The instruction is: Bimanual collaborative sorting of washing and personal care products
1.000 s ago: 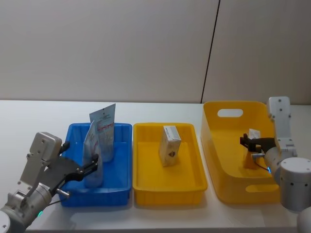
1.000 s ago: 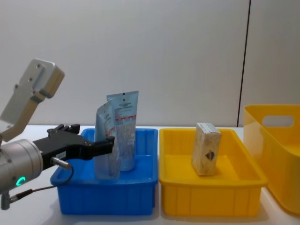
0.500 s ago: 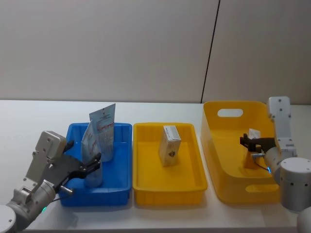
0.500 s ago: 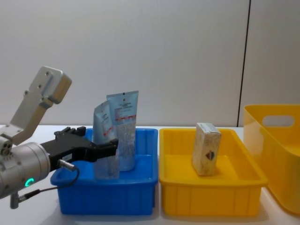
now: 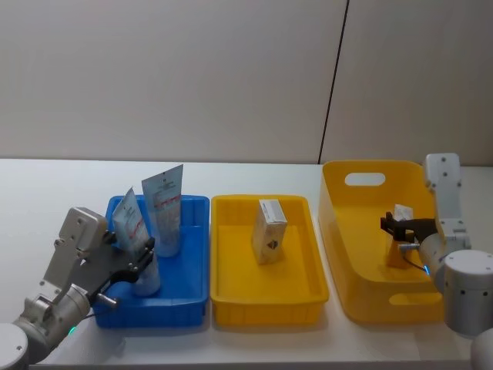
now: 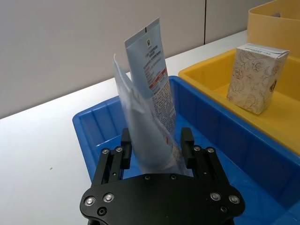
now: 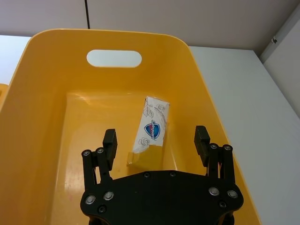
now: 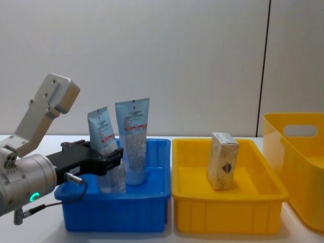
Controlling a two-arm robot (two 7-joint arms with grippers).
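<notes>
While the tilted pale blue squeeze tube [image 5: 129, 222] with the red-and-white band is pinched between the black fingers of the left gripper [image 5: 145, 256], its lower end is down inside the blue plastic tray [image 5: 197, 202], at about that tray's 8 o'clock. I can't tell from where I stand whether it is touching the floor. Its flat end leans away toward 10 o'clock. Just beside it, at its 1 o'clock, an upright pale blue squeeze tube [image 5: 164, 208] of the same kind stands on its cap, apart from the gripper.

Next along, at 3 o'clock of the blue tray, a beige cardboard box [image 5: 269, 230] with a dark emblem stands on end in the middle of the yellow plastic tray [image 5: 266, 310]. Farther toward 3 o'clock, a small pale box with a blue emblem [image 7: 152, 125] lies on the floor of the large yellow handled basket [image 5: 339, 231]. The right gripper [image 7: 157, 137] hangs over it with its fingers spread wide on either side, holding nothing.

By my reckoning the sorting is well along. One tube and one box look settled, each in its own tray. The gripped tube seems to be at the point of being picked up, so I'd say the fingers need to finish closing on it. The box in the basket is not yet picked up. That one looks like the last piece, and I would guess it is bound for the yellow tray. All of this sits on the white table [image 5: 46, 185].
</notes>
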